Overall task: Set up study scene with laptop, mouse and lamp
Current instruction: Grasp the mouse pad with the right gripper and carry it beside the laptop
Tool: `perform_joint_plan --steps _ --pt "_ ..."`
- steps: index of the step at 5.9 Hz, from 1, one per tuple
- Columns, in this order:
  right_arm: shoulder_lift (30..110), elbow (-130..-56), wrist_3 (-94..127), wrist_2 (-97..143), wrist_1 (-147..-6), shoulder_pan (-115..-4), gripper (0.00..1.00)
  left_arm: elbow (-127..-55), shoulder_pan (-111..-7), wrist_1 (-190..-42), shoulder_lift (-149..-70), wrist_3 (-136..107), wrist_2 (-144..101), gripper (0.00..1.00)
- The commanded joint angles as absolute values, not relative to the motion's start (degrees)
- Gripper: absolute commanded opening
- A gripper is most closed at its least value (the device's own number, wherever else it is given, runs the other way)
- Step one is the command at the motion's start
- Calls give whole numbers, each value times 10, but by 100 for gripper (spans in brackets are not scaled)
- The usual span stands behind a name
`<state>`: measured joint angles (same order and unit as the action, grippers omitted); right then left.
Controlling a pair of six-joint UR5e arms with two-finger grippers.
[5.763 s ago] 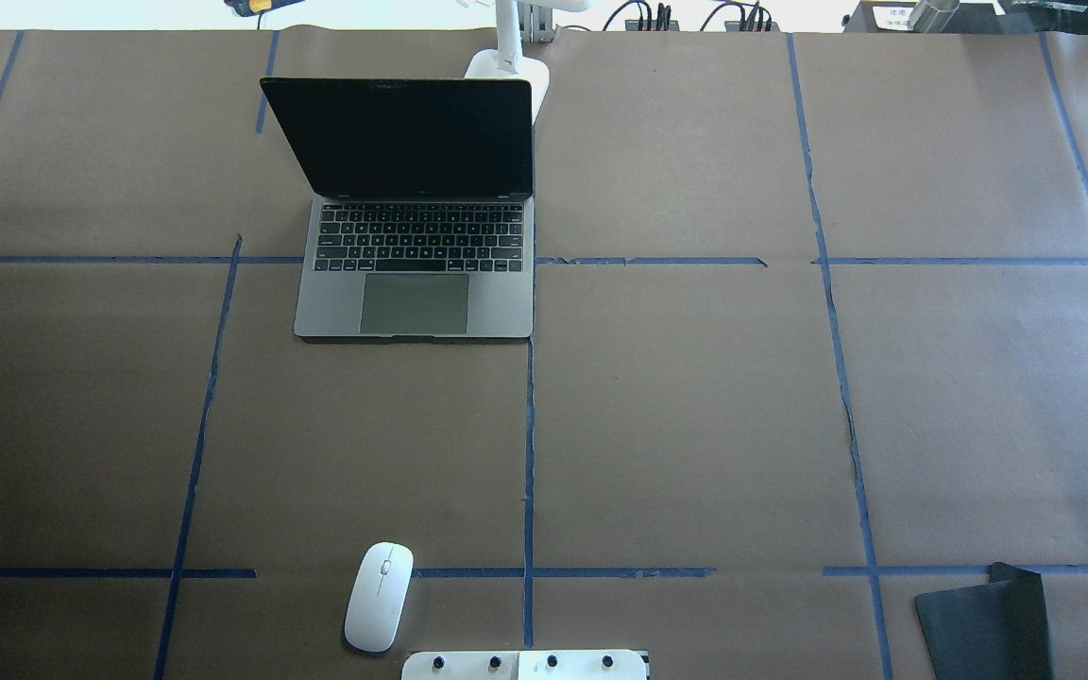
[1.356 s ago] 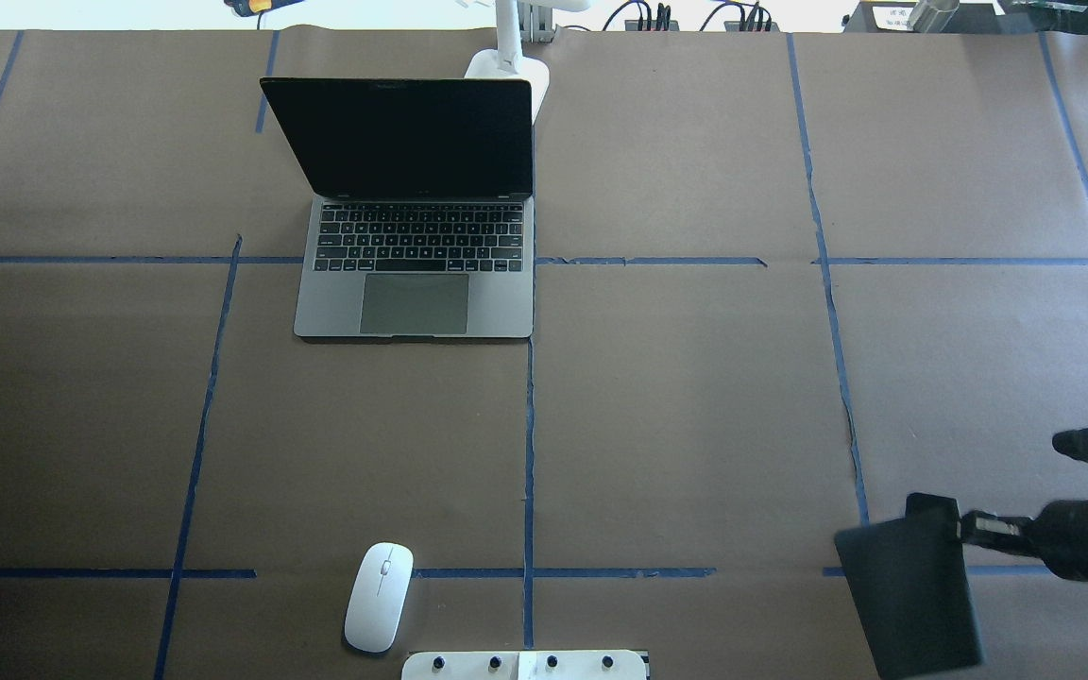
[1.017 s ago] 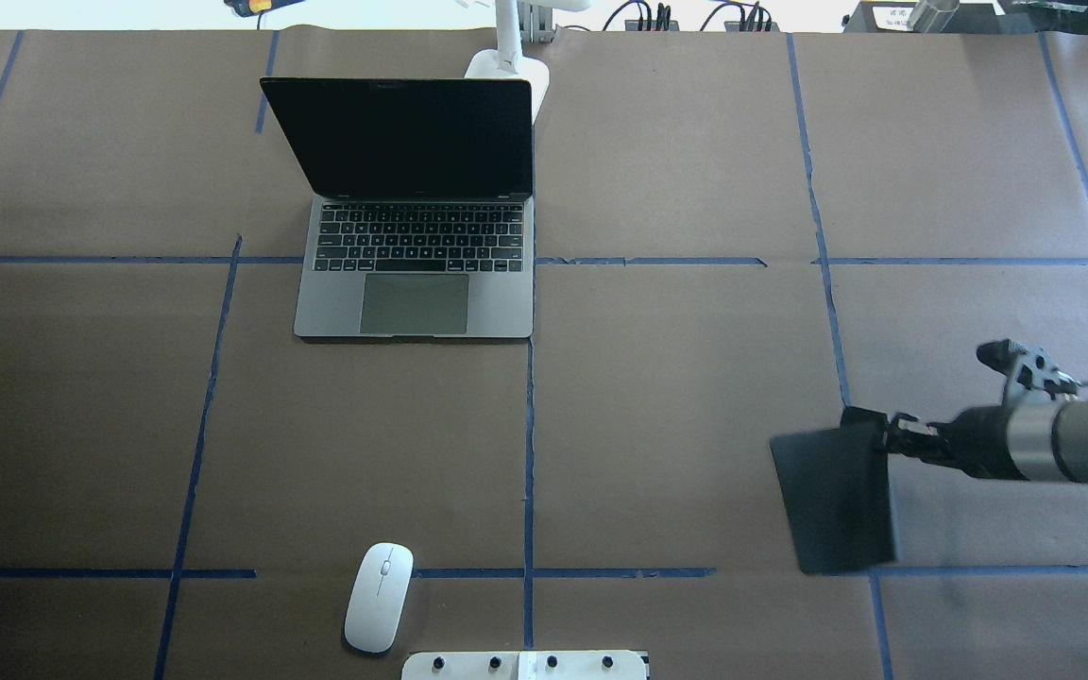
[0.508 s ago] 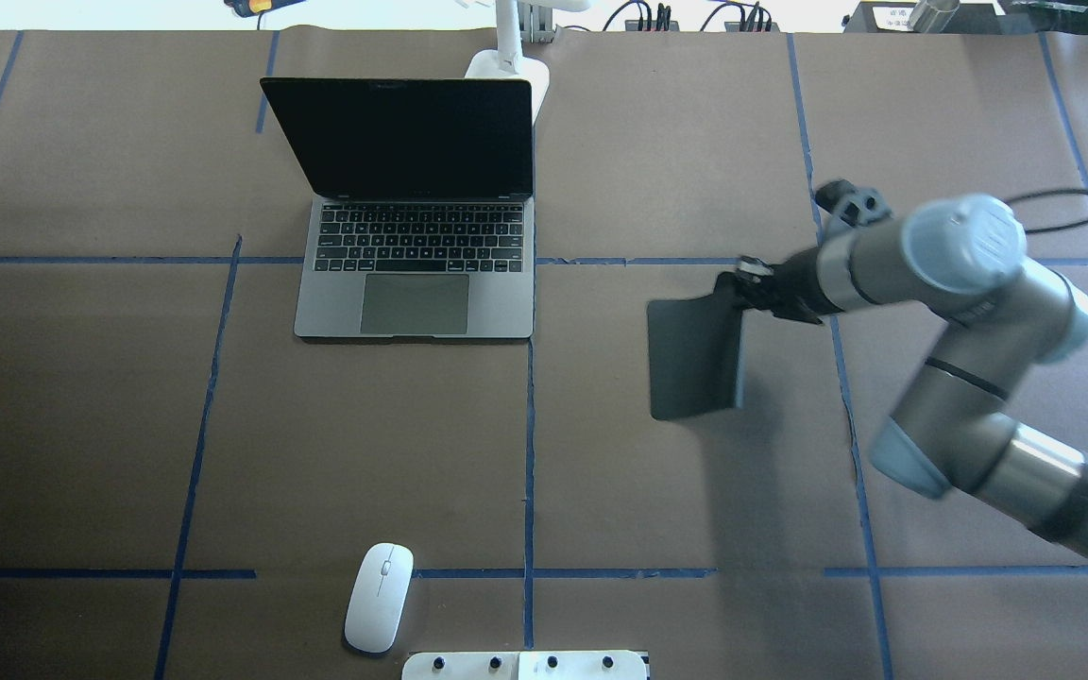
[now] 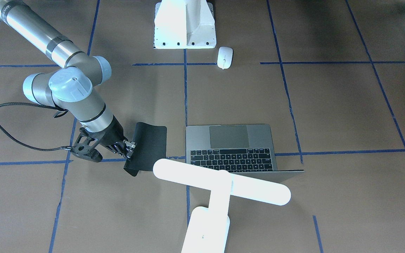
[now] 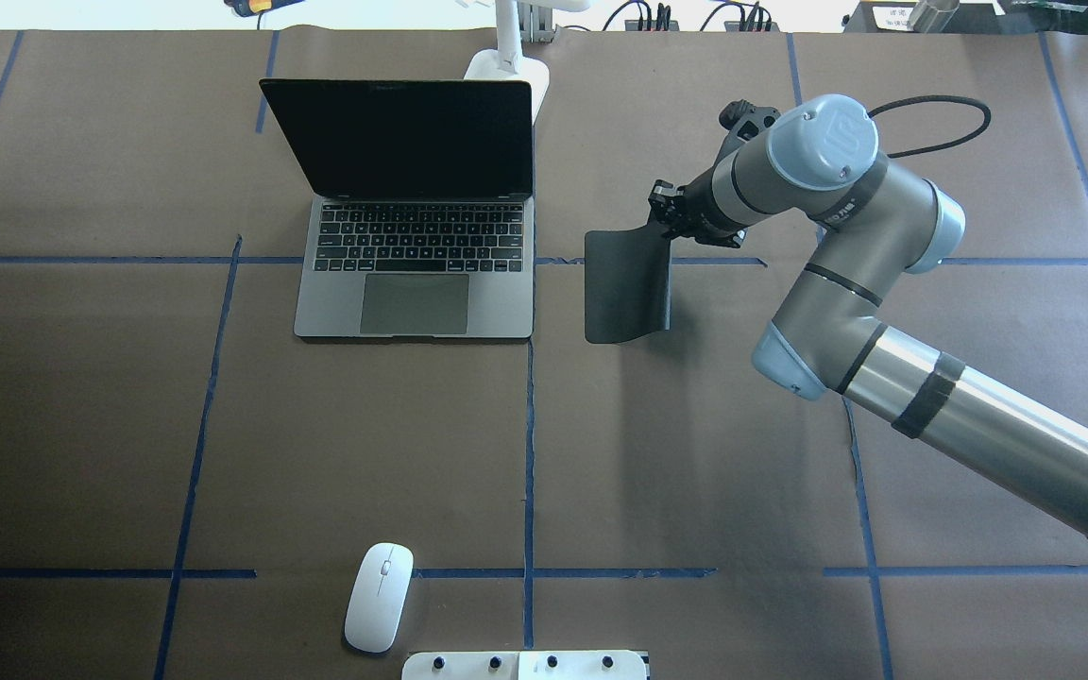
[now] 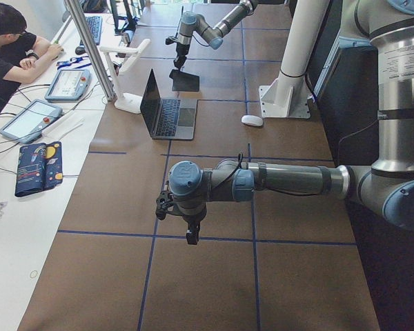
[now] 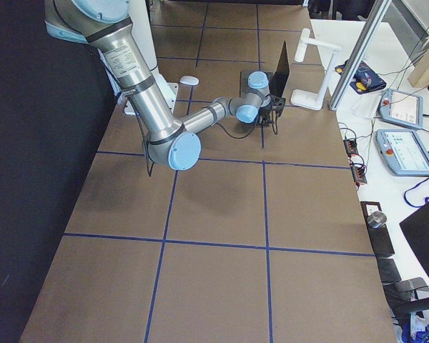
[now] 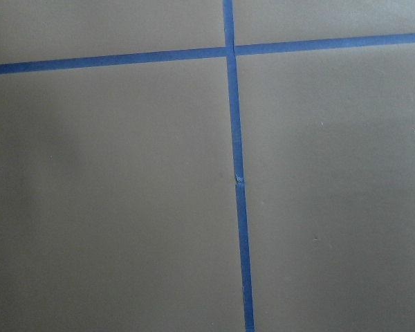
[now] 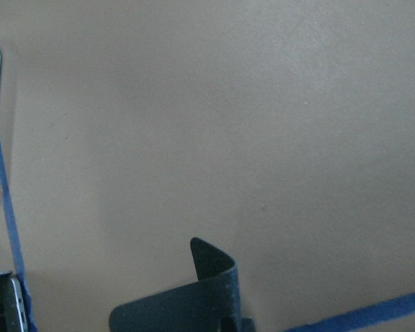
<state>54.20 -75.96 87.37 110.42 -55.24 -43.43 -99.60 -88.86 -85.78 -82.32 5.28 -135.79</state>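
right end effector point(image 6: 665, 208) was clamped on one corner of a limp black mat point(image 6: 625, 288) beside the smooth grey laptop point(image 6: 416, 283); left end effector point(image 7: 192, 238), empty, but open or shut, couldn't tell.

Brown paper-covered table point(image 6: 695, 453) carries laptop point(image 6: 416, 283), mouse point(image 6: 379, 597), lamp point(image 5: 223, 184) and white pedestal point(image 5: 185, 24)

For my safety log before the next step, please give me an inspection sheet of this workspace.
Surface: brown paper, blue tape grid.
Job's things: laptop open; mouse by the pedestal, far from it; lamp behind the laptop.
Clutter: black mat beside the laptop, held by its edge.
Grippers: right gripper shut on the mat; left gripper over bare paper, state cannot tell.
Cables: black cable looping at the right wrist.
Surroundings: operator seated at a side table.
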Motion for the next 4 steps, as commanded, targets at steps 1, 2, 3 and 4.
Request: perform_joint_plan --steps 1,2,3,4 --pt "514 -729 867 1104 -552 -437 0 -996 -889 -858 -824 46 -1358 100" --pt "510 -729 874 1104 -553 -437 7 -998 -888 -859 -826 42 -1358 100" --pt "508 -729 871 1104 -553 -437 52 -1006 -888 -859 -830 42 -1358 100" --pt "508 -729 867 1109 -559 -442 100 -1011 -888 -888 -830 42 -1358 100"
